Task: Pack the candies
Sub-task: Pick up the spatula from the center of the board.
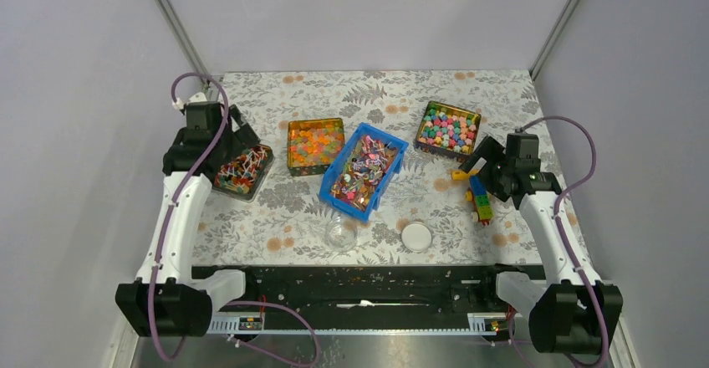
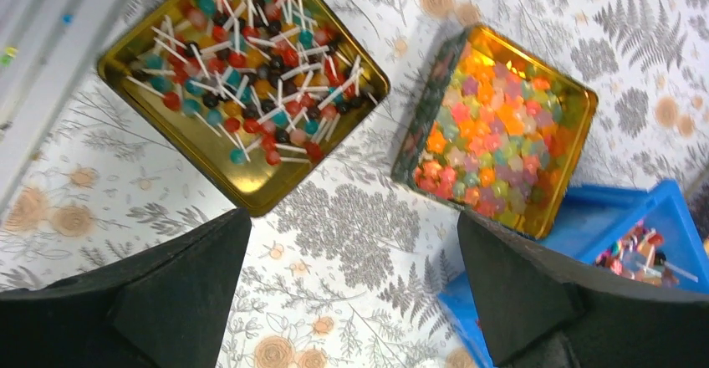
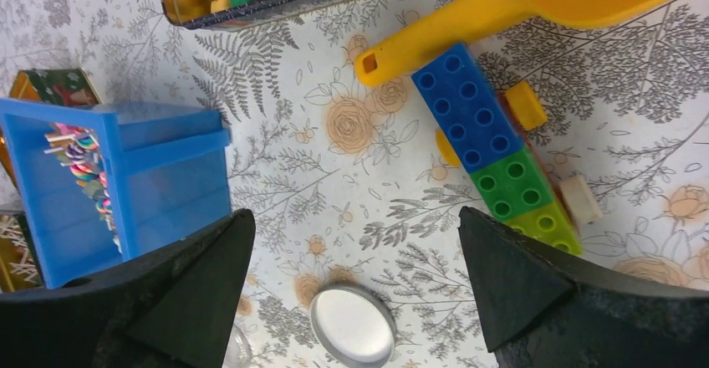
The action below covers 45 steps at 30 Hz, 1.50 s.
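Centrally on the floral bench (image 1: 276,217) sits a blue bin (image 1: 389,180). Left hand (image 2: 353,222) hovers wide open and empty by the lollipop tin (image 2: 180,146), right hand (image 3: 355,217) likewise near toy bricks (image 3: 493,155). The candies (image 1: 364,170) fill the bin.

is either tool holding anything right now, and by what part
Nothing is held. The left tool hangs open above the tablecloth near the lollipop tin; the right tool hangs open beside the yellow scoop, gripping nothing.
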Each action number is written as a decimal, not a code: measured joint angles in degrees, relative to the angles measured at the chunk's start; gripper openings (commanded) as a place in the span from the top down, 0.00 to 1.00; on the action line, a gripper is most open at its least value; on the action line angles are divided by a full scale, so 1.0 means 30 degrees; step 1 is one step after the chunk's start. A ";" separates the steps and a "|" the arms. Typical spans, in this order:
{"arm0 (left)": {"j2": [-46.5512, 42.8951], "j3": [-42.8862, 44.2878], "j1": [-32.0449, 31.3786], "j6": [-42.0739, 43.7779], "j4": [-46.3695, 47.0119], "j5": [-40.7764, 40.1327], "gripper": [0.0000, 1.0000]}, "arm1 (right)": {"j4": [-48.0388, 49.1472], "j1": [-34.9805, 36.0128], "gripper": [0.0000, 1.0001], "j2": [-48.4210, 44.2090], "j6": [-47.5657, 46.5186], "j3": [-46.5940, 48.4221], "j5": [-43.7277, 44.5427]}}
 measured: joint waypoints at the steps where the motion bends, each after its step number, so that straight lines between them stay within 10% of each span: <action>1: 0.0248 0.0459 0.0007 -0.0029 -0.0219 -0.0342 0.01 | -0.0335 0.0000 0.01 0.0364 0.0131 0.0335 -0.0204; 19: 0.2164 0.1902 -0.0284 0.1370 -0.0925 0.1020 0.01 | -0.4969 -0.0160 0.02 0.4058 0.0233 0.4473 0.1931; 45: 0.5814 0.3679 -0.7672 -0.1071 0.3322 0.7074 0.01 | -0.6674 -0.6601 0.13 1.0724 0.0605 0.7009 0.3694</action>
